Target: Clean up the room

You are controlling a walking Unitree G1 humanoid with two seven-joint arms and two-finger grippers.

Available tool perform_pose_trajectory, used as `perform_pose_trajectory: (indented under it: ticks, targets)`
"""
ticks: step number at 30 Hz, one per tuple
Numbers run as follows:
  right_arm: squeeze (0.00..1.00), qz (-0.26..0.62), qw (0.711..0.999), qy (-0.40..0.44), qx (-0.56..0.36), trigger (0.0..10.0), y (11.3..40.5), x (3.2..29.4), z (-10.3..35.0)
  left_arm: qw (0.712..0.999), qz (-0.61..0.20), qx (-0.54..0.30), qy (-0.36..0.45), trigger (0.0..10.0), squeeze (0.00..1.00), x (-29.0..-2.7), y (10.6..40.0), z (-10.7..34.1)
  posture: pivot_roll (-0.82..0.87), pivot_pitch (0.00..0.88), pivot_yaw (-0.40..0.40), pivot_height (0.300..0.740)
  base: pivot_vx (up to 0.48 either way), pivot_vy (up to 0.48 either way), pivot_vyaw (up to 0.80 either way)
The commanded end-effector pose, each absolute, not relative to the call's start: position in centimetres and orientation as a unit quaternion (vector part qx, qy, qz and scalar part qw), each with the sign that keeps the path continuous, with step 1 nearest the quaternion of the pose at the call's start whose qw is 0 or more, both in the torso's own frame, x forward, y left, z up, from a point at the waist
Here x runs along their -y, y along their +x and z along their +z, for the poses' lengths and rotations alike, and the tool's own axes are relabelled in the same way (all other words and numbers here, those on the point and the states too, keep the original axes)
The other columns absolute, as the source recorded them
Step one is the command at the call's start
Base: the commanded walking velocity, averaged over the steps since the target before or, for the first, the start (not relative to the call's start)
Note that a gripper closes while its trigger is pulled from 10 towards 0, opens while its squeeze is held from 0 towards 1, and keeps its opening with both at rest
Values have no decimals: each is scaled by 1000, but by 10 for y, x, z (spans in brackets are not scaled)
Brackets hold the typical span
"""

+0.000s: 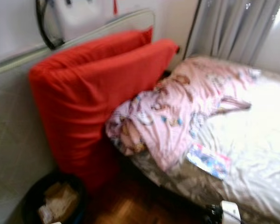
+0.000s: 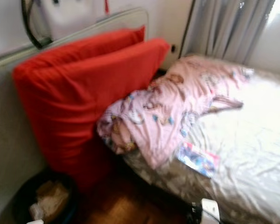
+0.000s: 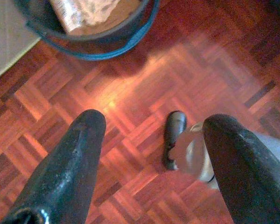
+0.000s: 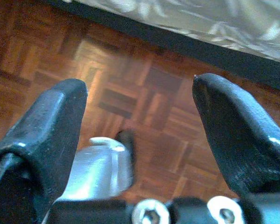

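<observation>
A crumpled pink patterned duvet [image 1: 177, 107] lies heaped at the head of the bed [image 1: 256, 154], partly hanging over its side. A colourful flat packet [image 1: 208, 161] rests on the pale sheet near the bed's edge. Two big red cushions [image 1: 93, 93] lean against the wall beside the bed. My left gripper [image 3: 154, 120] hangs open over the parquet floor [image 3: 130, 79], a short way from the dark bin [image 3: 98, 32]. My right gripper [image 4: 139, 85] hangs open above the floor next to the bed's side [image 4: 200, 18]. Neither holds anything.
A round dark bin [image 1: 53, 198] with crumpled paper inside stands on the floor at the lower left, below the cushions. Grey curtains [image 1: 233, 25] hang behind the bed. A white bag with black straps [image 1: 60, 21] hangs on the wall. The floor strip beside the bed is narrow.
</observation>
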State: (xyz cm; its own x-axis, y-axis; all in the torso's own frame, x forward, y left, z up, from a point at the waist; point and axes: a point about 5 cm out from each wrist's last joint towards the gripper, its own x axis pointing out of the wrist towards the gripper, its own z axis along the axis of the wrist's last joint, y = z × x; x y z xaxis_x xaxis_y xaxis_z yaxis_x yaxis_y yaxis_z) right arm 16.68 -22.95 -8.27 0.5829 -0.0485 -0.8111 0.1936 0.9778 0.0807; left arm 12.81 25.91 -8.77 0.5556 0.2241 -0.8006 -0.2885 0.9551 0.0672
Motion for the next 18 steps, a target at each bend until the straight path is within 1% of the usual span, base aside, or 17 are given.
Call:
perform_pose_trajectory:
  ticks: [1, 7, 14, 18]
  targets:
    - [0, -81, 883, 78, -455, 10000, 161, 237, -84, 882, 135, -449, -38, 10000, 0, -247, 134, -89, -32, 0, -10, 740, 0, -334, 0]
    - [0, -79, 884, 78, -454, 10000, 161, 236, -84, 885, 121, -448, -36, 10000, 0, -227, 148, -90, -35, 0, -5, 740, 0, -332, 0]
    - [0, -84, 882, 83, -456, 10000, 160, 235, -84, 886, 116, -449, -32, 10000, 0, -223, 151, -90, -40, 0, 1, 740, 0, -333, 0]
    - [0, -85, 881, 87, -457, 10000, 160, 234, -85, 884, 121, -450, -27, 10000, 0, -236, 146, -89, -42, 0, 4, 740, 0, -331, -686]
